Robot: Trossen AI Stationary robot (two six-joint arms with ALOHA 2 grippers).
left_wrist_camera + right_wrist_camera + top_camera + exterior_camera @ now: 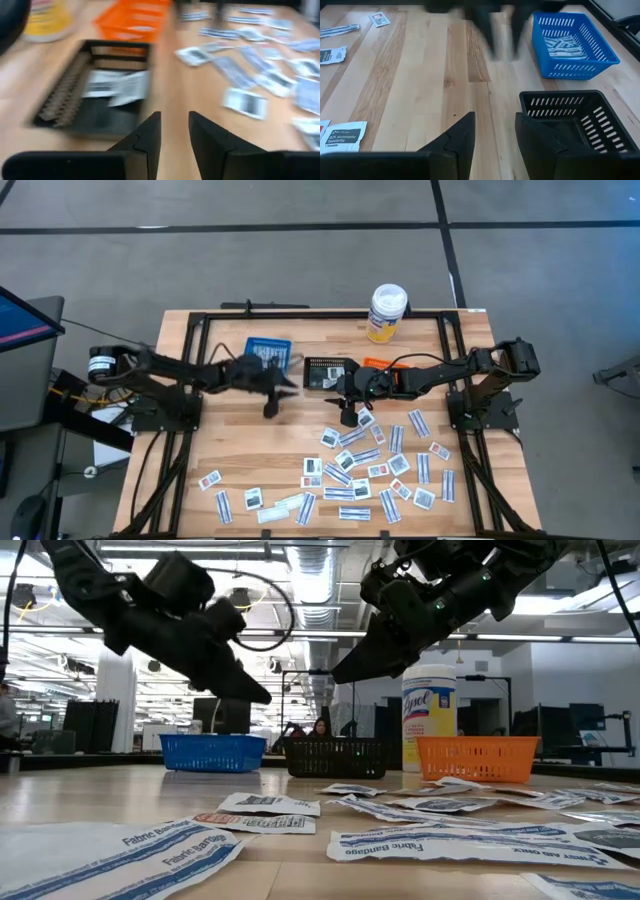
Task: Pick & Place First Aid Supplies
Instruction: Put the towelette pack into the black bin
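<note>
A pale wooden table (pixel 240 455) with a black frame stands on a grey floor (pixel 300 260) crossed by dark seam lines. Beside the table, a monitor (pixel 25 345) glows blue and pink. The low view shows a large hall: white ceiling ducts (pixel 310 570), strip lights, a white column (pixel 115 705), dark cabinets (pixel 95 725), and a person (pixel 321 728) seated far behind.

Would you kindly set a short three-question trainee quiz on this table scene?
1. True or false: the black basket already holds white packets.
2. Which basket is nearest the bottle: A blue, B black, C orange?
3. Fill in: the left gripper shows a gap and holds ___.

Key: 1 true; 2 C; 3 nothing.
</note>
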